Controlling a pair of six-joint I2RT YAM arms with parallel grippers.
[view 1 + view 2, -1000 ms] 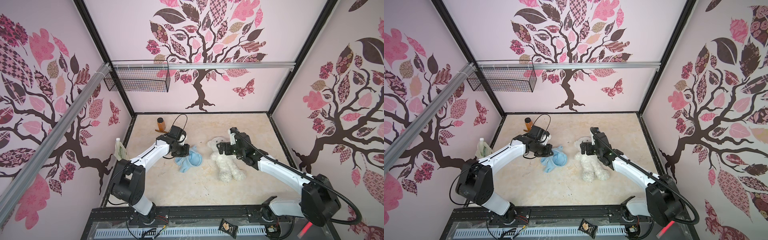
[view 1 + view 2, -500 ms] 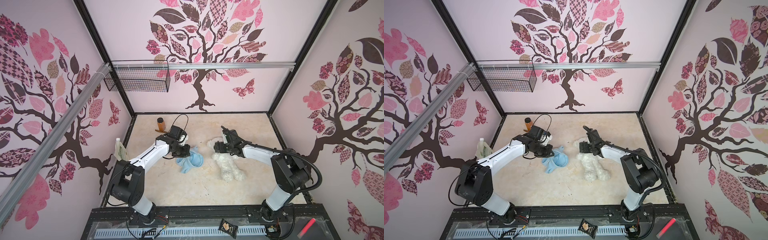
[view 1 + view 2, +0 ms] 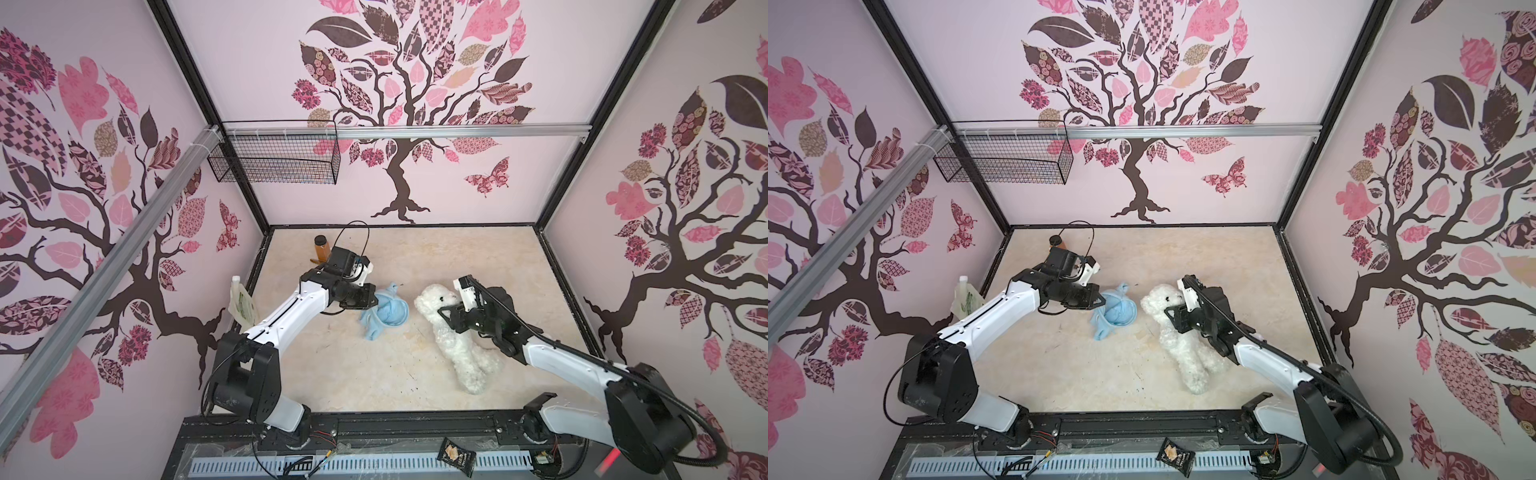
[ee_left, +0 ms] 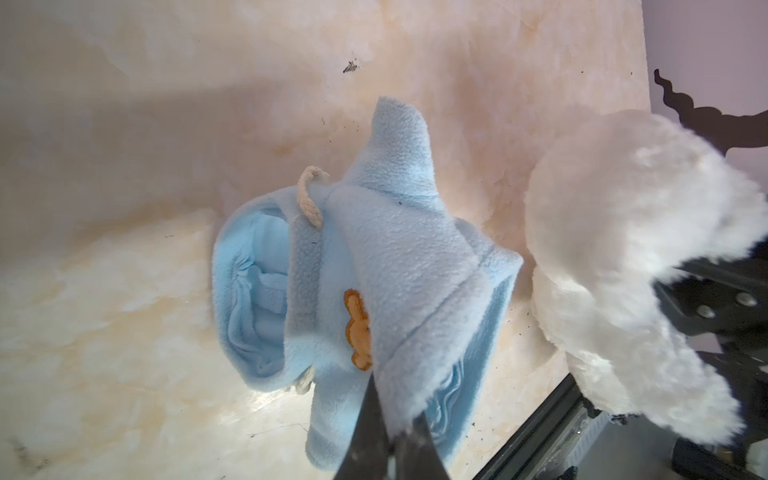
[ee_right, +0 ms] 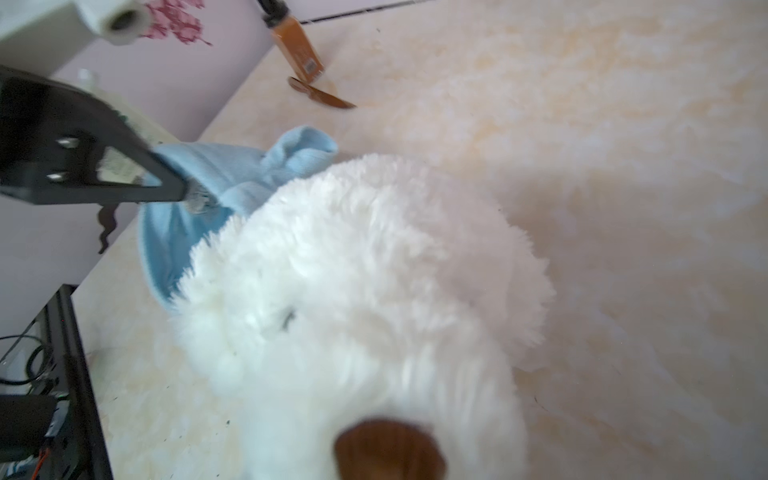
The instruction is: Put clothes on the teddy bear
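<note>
The teddy bear [image 3: 463, 351] is held up over the beige table [image 3: 353, 374], to the right of the middle in both top views. Its head points toward the back wall and its two legs point toward the front rail. It is white all over, with long fluffy fur, and its limbs are short and thick. It wears no clothing. In my right wrist view the head is very close to the camera and a little blurred. I can see one small dark eye [image 5: 288, 319] and a brown nose [image 5: 388, 451].

My right gripper [image 3: 448, 312] is at the bear's neck, just under the muzzle, and it touches the fur. The fur hides the fingertips, so I cannot tell whether they are spread or pressed on the bear.

My left gripper [image 3: 375, 301] is pressed together and pinches an edge of the light blue hooded shirt [image 3: 388, 313]. The shirt hangs crumpled over the table just beside the bear's head, on its left in both top views. In my left wrist view it shows an orange patch [image 4: 358, 328] and a cream cord [image 4: 309, 203].
</note>
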